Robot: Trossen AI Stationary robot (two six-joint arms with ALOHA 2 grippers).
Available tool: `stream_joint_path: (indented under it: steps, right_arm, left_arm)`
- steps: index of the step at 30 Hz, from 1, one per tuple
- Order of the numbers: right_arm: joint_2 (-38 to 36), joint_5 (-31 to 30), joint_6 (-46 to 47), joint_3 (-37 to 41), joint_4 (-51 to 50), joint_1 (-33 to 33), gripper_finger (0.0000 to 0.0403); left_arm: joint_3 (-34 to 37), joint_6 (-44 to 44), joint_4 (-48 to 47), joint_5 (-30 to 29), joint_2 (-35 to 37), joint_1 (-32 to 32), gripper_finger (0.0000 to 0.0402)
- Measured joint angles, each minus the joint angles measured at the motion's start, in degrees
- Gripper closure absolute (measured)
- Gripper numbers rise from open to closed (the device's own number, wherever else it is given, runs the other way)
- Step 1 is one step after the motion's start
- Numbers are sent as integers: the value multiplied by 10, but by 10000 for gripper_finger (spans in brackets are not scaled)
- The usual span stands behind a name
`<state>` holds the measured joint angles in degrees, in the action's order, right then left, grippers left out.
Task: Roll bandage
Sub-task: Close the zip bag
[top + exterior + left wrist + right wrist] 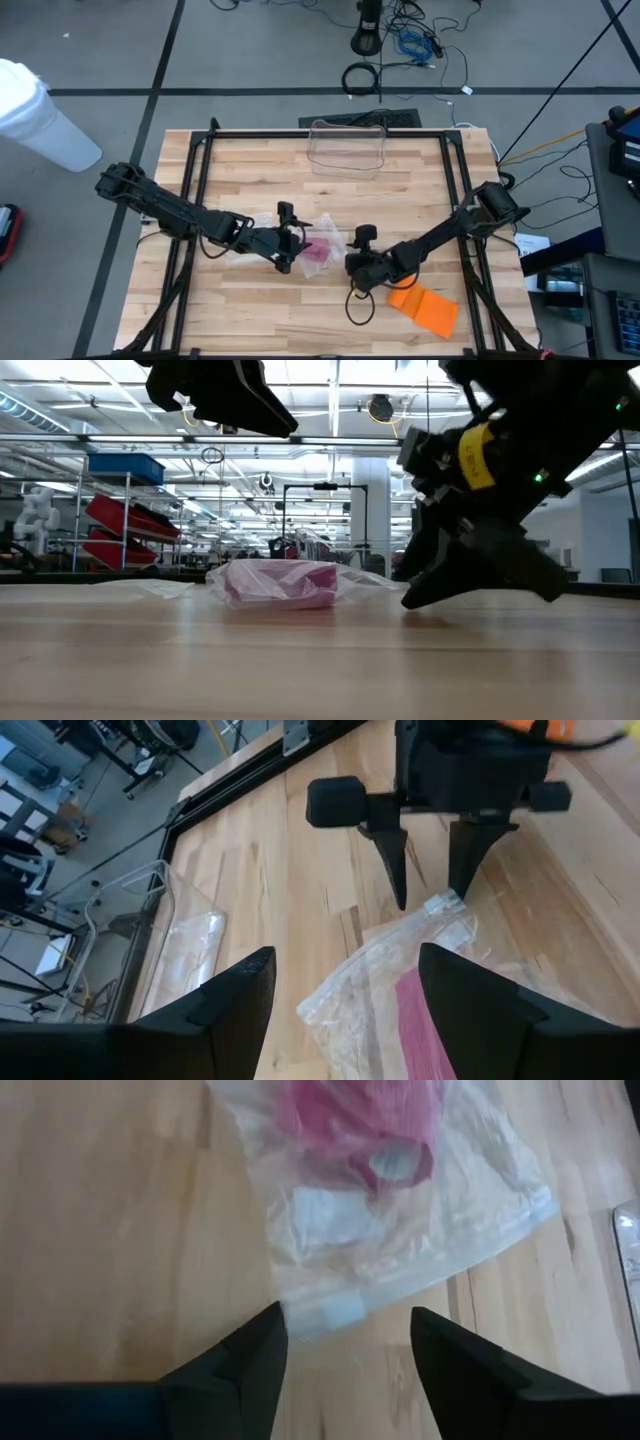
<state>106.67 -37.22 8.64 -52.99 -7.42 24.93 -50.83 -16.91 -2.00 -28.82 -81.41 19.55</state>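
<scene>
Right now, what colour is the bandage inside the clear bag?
Pink; the bandage shows best in the right wrist view, through the bag.

**Item count on the work table**

One wooden table [250, 310]. Two dark robot arms: left arm [160, 205], right arm [450, 230]. One clear plastic bag [322, 240] containing one pink bandage roll [318, 250]. One clear plastic container [348, 145]. One orange flat piece [425, 307]. One white cylindrical object [40, 115] on the floor.

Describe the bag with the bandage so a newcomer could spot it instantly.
On the wooden table, look mid-table between the left gripper and the right gripper. There lies a clear plastic bag holding a pink bandage, unlike the empty clear container and the flat orange sheet.
</scene>
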Motion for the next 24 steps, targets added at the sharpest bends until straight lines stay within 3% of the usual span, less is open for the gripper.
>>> stream_joint_path:
  steps: [15, 21, 24]
  right_arm:
    - [22, -30, 14, -7, 43, -17, 283]
    - [22, -4, 29, -41, 26, -16, 379]
    - [22, 16, 57, -74, -8, -18, 396]
  left_arm:
    - [0, 0, -3, 0, 0, 0, 149]
    - [0, 0, -3, 0, 0, 0, 149]
    - [0, 0, -3, 21, 0, 0, 149]
